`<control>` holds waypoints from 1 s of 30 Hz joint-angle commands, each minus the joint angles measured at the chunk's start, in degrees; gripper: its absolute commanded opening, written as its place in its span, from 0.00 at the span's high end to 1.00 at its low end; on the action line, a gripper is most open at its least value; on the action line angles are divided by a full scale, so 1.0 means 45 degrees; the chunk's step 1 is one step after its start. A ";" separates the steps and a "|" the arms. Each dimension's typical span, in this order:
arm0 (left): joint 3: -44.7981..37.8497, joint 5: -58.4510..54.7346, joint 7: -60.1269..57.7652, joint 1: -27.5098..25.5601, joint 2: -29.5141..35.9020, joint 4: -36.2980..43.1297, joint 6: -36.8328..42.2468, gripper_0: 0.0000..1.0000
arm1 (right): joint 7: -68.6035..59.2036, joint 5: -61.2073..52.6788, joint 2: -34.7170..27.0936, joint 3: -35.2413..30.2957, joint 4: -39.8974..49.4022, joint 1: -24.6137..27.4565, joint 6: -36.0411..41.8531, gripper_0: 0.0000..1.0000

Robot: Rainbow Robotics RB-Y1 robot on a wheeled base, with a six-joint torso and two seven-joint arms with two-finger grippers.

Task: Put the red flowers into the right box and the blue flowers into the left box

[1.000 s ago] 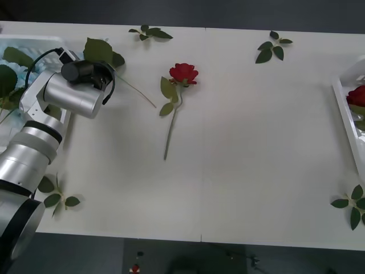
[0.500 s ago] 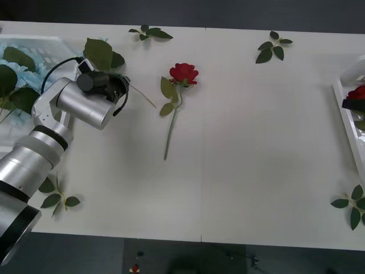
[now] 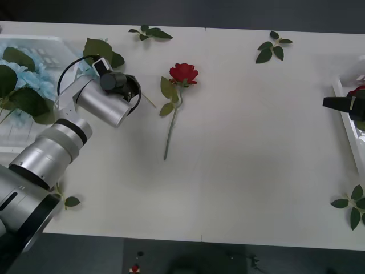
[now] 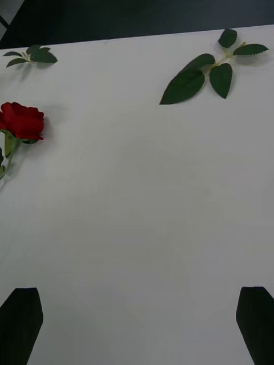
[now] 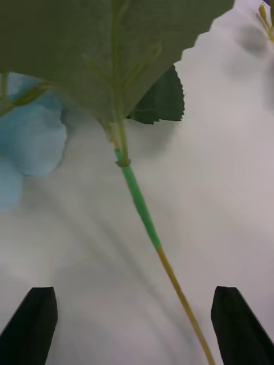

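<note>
A red flower (image 3: 183,73) lies on the white table at centre left, its stem pointing toward me; its bloom (image 4: 21,120) also appears in the right wrist view. Another red bloom (image 3: 358,90) rests in the right box (image 3: 344,117) at the right edge. Blue flowers (image 3: 20,74) fill the left box (image 3: 34,39) at the far left. My left gripper (image 5: 134,325) is open, hovering over a blue flower's green stem (image 5: 137,197) beside its big leaf (image 3: 100,50). My right gripper (image 3: 336,103) is open over the right box's near rim, empty.
Loose green leaf sprigs lie at the back (image 3: 149,32), back right (image 3: 272,48), front right (image 3: 352,205) and front left (image 3: 65,201). My left arm (image 3: 105,100) reaches across the left box's right side. The table's middle is bare.
My left arm has swung right, away from the left box toward the table's middle. My right gripper has come into the front view at the right edge, moving left.
</note>
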State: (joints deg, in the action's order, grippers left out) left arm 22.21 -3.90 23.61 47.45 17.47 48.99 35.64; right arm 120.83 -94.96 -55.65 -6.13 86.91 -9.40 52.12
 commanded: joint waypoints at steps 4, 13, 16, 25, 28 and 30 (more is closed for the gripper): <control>-0.0054 0.0066 0.0398 0.0530 0.0025 -0.0477 -0.0556 1.00 | 0.0375 -0.0011 0.0276 -0.0103 0.0492 -0.0217 0.0273 0.00; 0.0317 -0.0032 0.0515 0.0374 0.0083 -0.0496 -0.0556 1.00 | 0.0668 -0.0382 0.0276 -0.0122 0.0668 -0.0197 0.0527 0.00; 0.0532 -0.0051 0.0534 0.0257 0.0162 -0.0398 -0.0556 1.00 | 0.0746 -0.0968 0.0276 -0.0278 0.0746 -0.0178 0.1113 0.00; 0.1079 -0.0481 0.0808 -0.2204 0.1490 0.2883 -0.0556 1.00 | 0.1351 -0.2941 0.0276 -0.1880 0.1645 0.0506 0.3847 0.00; 0.1196 -0.0930 0.0944 -0.3102 0.1978 0.4113 -0.0536 1.00 | 0.1723 -0.3546 0.0276 -0.2095 0.2133 0.0877 0.4062 0.00; 0.1177 -0.1399 0.1120 -0.3903 0.2447 0.5363 -0.0458 1.00 | 0.2465 -0.3937 0.0276 -0.2232 0.2484 0.1189 0.4140 0.00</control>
State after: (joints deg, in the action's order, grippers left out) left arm 26.36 -8.27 26.63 33.09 24.96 66.91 33.40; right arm 125.17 -110.66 -54.10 -15.92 95.15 -5.42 70.20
